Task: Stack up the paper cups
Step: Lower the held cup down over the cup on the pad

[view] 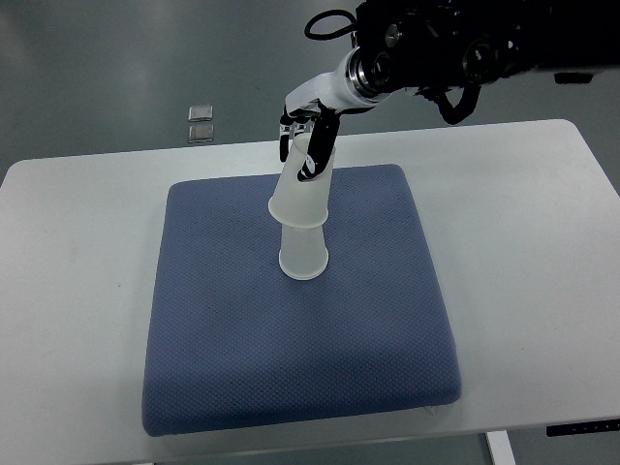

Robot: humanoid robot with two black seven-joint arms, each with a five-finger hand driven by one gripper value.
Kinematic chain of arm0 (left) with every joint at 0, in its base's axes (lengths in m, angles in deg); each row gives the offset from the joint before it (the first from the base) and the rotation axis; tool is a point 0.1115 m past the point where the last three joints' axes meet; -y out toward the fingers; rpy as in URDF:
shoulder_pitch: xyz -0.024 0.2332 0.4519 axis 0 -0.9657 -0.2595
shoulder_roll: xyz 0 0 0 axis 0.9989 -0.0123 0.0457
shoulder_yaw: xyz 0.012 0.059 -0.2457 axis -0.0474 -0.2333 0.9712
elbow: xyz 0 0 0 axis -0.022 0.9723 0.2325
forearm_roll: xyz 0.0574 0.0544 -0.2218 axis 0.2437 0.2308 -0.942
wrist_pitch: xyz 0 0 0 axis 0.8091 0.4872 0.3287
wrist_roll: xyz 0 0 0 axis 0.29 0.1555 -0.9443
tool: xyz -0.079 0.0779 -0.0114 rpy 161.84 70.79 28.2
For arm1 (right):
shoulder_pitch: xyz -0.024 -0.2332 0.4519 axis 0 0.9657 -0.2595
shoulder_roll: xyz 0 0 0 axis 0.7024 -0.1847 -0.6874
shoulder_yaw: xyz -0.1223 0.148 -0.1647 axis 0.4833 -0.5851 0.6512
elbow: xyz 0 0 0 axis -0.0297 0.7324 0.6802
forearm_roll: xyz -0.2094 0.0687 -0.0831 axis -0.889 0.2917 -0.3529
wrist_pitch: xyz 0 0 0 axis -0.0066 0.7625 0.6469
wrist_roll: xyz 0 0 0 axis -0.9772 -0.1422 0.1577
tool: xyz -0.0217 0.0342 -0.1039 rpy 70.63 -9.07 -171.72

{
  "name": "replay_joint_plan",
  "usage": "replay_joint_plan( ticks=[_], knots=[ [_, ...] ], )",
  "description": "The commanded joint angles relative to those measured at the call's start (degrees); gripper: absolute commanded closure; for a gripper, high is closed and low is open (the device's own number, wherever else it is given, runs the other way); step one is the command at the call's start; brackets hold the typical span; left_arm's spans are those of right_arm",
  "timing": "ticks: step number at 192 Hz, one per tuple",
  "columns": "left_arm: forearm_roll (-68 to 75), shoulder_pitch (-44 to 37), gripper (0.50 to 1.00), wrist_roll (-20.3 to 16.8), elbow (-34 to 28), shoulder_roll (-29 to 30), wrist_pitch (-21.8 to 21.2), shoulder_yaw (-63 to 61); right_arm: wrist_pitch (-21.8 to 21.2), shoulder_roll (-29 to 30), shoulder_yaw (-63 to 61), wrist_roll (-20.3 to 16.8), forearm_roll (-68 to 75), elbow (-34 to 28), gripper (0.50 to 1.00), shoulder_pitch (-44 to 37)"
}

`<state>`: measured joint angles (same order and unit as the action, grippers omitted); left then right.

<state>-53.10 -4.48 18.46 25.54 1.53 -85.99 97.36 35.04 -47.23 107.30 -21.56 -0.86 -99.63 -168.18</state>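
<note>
Two translucent white paper cups are in view, one on the blue mat (242, 329) and one held in the air above it. The lower cup (303, 254) stands mouth down on the mat. The upper cup (300, 199) is also mouth down, tilted, and held over the lower cup's top. My right hand (308, 136) comes in from the upper right and its fingers are closed around the upper cup's base end. The left arm does not show.
The mat lies on a white table (77, 291). Two small grey square objects (201, 123) lie on the floor beyond the table's far edge. The table's right edge runs near the frame's right side.
</note>
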Motion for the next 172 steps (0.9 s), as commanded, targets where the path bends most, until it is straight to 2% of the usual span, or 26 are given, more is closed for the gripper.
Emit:
replay_joint_plan(
  ticks=[1,70,137,172],
  knots=[
    [0.01,0.00,0.500,0.00,0.00,0.00,0.00,0.00,0.08,0.00,0.10,-0.08,-0.10,0.01,0.842,0.02],
    [0.01,0.00,0.500,0.00,0.00,0.00,0.00,0.09,2.45,0.00,1.25,0.01,-1.33,0.44,0.838,2.92],
    [0.01,0.00,0.500,0.00,0.00,0.00,0.00,0.09,2.63,0.00,1.25,0.18,-1.15,0.80,0.826,3.72],
    [0.01,0.00,0.500,0.00,0.00,0.00,0.00,0.09,5.09,0.00,1.07,0.53,-1.15,0.80,0.816,5.30]
  ],
)
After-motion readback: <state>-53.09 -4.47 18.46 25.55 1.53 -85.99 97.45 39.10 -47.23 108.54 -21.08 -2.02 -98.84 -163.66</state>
